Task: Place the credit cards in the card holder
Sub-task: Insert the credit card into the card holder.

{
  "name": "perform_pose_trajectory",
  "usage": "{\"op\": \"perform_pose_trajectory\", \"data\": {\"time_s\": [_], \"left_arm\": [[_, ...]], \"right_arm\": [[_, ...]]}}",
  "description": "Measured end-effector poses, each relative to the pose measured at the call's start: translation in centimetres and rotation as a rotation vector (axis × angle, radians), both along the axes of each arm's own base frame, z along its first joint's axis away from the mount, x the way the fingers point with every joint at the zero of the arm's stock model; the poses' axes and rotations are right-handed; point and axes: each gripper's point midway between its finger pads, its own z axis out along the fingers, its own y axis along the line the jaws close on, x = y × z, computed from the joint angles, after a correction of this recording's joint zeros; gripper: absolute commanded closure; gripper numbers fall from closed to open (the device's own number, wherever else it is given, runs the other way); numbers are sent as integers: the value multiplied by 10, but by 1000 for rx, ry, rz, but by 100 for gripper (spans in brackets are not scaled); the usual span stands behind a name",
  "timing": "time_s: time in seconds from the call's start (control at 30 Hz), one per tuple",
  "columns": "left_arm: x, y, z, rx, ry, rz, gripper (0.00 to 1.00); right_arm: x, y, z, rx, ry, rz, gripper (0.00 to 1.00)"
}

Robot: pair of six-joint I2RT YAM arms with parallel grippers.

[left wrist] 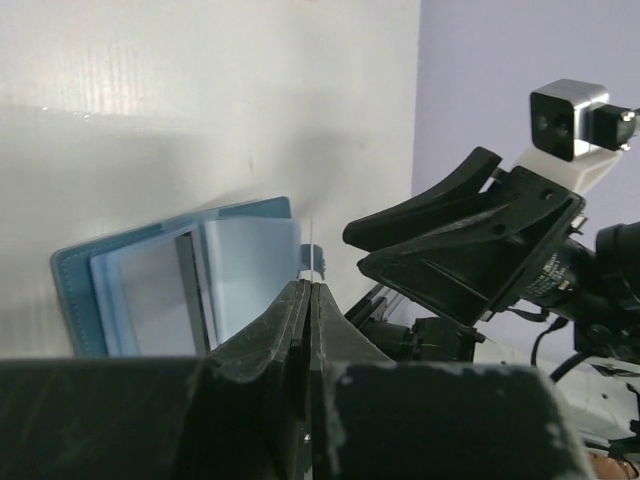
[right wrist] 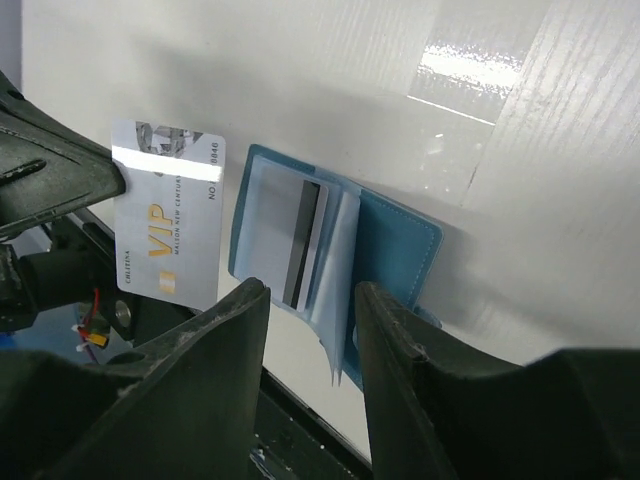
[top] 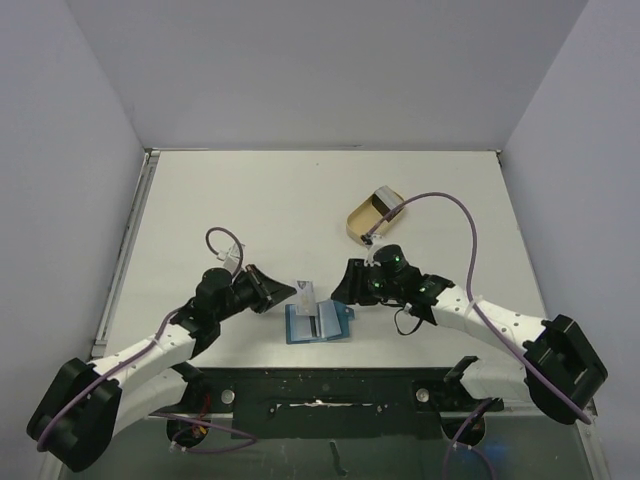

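The card holder [top: 318,323] lies open on the table between the two arms, a blue bifold wallet [right wrist: 395,235]. One credit card with a dark stripe [right wrist: 300,245] sits in its clear pocket. My left gripper [left wrist: 310,286] is shut on a second credit card [right wrist: 168,225], silvery with "VIP" on it, and holds it upright on its edge above the wallet's left half. That card [top: 305,294] shows edge-on as a thin line in the left wrist view. My right gripper [right wrist: 310,295] stands open over the wallet's loose inner leaves, with nothing gripped.
A tan oval dish [top: 372,213] sits behind the right gripper [top: 345,288], with something pale in it. The table's black front rail [top: 320,395] runs just near the wallet. Purple cables loop over both arms.
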Motion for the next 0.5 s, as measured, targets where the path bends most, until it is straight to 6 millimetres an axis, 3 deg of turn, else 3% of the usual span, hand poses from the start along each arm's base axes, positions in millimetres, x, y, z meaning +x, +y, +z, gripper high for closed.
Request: {"op": "perform_pose_trajectory", "data": {"time_s": [0.3,0.5], "left_arm": [[-7,-1,-41,53,101,-25,100],[-10,-5,-51,53,116,-48,100]], "right_arm": [[-3,13,-21,-136,11,78,66],[-10,2,-48,-265,37,88,77]]}}
